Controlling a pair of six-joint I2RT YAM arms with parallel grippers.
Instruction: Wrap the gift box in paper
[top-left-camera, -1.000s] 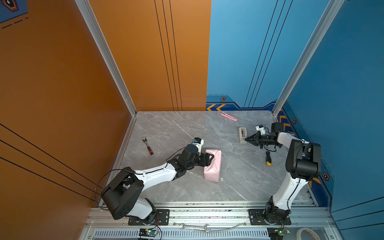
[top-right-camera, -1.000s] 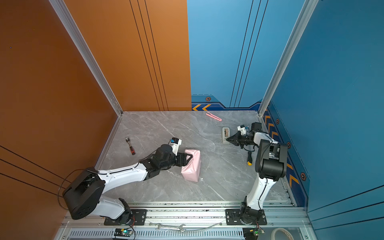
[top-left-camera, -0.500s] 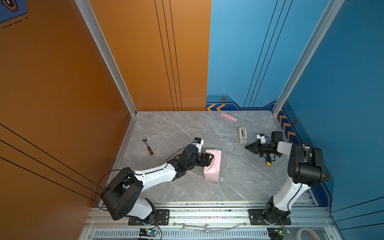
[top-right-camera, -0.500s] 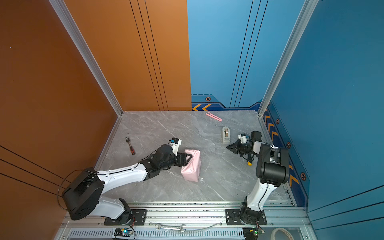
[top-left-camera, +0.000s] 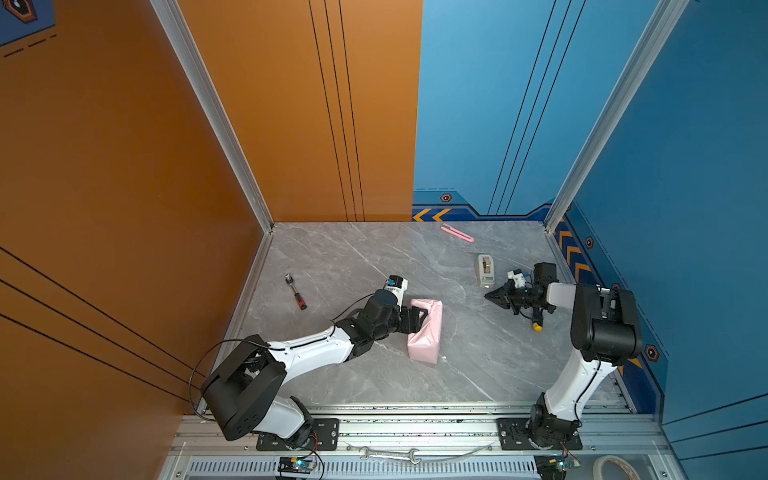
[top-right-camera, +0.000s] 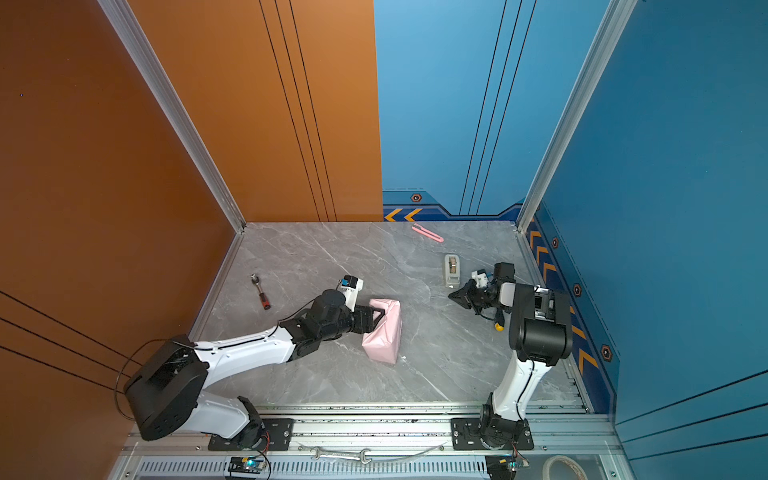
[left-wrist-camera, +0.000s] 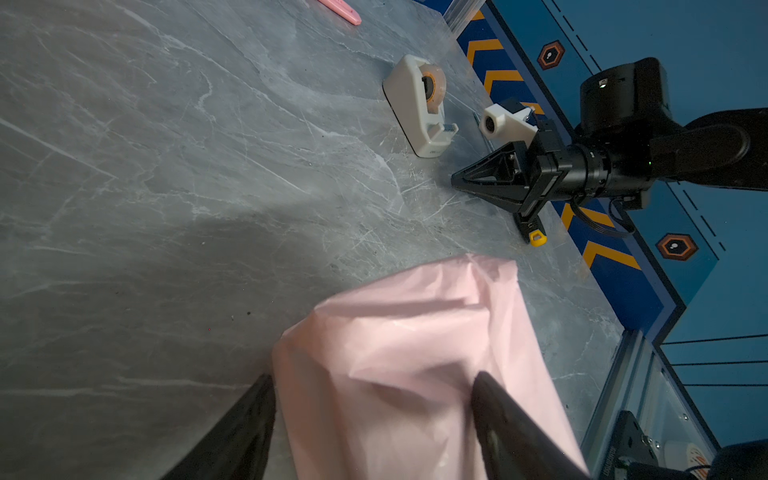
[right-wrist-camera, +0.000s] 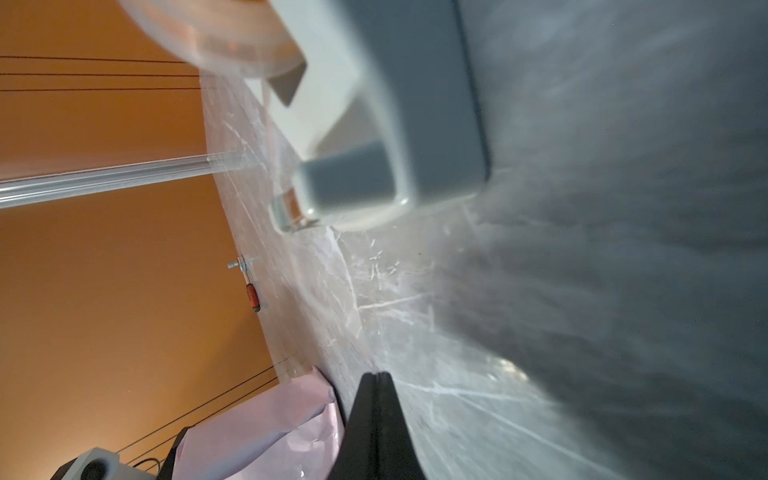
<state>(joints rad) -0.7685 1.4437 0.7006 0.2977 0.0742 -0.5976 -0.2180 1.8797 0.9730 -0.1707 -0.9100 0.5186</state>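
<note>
1 paper (top-left-camera: 424, 332) parcel, centre of grey marbled table (top-left-camera: 332, 257): pale pink, thin, creased, folded round a boxy block. 1 beige plastic tape dispenser (top-left-camera: 485, 271), 1 slim pink cutter (top-left-camera: 457, 232), 1 red-handled metal tool (top-left-camera: 296, 291). 2 grippers. L gripper (left-wrist-camera: 372, 376): jaws wide, clamping parcel's end from both sides. R gripper (top-left-camera: 490, 296): tips pressed tog., holds strip of clear tape, just beside dispenser.

Top views bright, sharp; right wrist view smeared, perhaps motion blur.
</note>
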